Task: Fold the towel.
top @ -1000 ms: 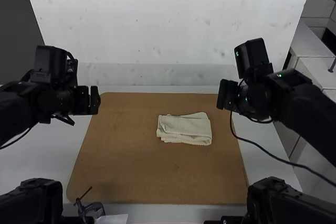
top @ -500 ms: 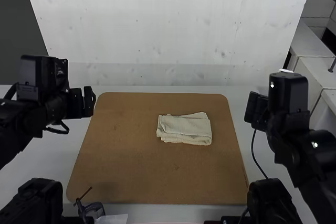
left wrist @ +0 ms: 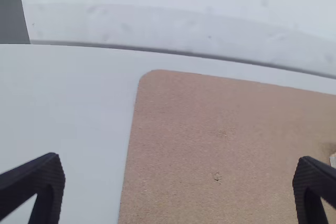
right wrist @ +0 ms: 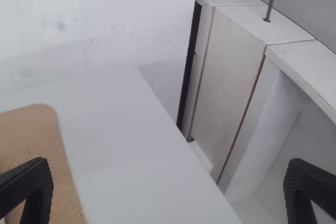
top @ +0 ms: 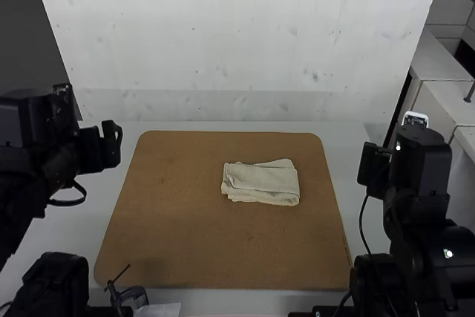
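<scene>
High view: folded towel lies on the brown board, between the left end effector and right end effector. Left wrist view: left end effector is wide open, empty. Right wrist view: right end effector is wide open, empty.

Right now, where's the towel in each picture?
High view: the folded towel is on the brown board, right of its middle.
Left wrist view: probably the pale sliver at the picture's edge, beside one finger of the left claw.
Right wrist view: perhaps the pale speck at the edge, near one finger of the right claw.
Shared landmark: the brown board.
</scene>
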Available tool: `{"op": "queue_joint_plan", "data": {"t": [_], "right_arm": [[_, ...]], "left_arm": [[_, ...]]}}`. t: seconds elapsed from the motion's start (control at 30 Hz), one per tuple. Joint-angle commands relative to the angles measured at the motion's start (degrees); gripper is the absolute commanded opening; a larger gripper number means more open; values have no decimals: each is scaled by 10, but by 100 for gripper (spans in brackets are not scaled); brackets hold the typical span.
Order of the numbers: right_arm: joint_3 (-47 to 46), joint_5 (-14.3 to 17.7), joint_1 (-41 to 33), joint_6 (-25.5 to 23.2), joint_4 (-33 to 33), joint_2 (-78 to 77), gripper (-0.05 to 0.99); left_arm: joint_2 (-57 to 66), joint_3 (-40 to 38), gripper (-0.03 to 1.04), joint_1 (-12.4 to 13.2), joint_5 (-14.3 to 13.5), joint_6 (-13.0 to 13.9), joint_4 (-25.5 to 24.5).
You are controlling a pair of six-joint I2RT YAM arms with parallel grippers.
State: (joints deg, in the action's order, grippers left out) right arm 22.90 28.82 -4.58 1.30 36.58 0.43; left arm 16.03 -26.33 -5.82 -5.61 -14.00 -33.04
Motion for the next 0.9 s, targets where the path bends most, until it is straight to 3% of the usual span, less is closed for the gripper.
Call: {"op": "queue_joint_plan", "data": {"t": [0.0, 0.1, 0.23, 0.3, 0.4, 0.5, 0.6, 0.73, 0.87], "right_arm": [[-3, 7, 7, 10, -9, -5, 96], [0, 6, 7, 11, -10, -4, 96], [0, 6, 7, 10, 7, -3, 96], [0, 6, 8, 9, 17, -1, 96], [2, 6, 7, 8, 27, -1, 96], [20, 2, 5, 0, 60, -1, 96], [39, -14, 4, -9, 91, -1, 96], [49, -22, 4, -24, 134, 0, 96], [53, -68, 4, -62, 186, 0, 96]], "left_arm": [[-45, 11, 97, 24, -13, -5, -8], [-79, 26, 96, 35, -13, 0, -17], [-123, 37, 96, 59, -11, 27, -49], [-151, 48, 96, 56, -18, 51, -72], [-152, 40, 97, 58, -19, 52, -91], [-152, 35, 97, 61, -19, 100, -113], [-152, 28, 98, 61, -14, 124, -141], [-152, 14, 98, 57, 14, 126, -205], [-152, 11, 98, 63, 14, 120, -217]]}}
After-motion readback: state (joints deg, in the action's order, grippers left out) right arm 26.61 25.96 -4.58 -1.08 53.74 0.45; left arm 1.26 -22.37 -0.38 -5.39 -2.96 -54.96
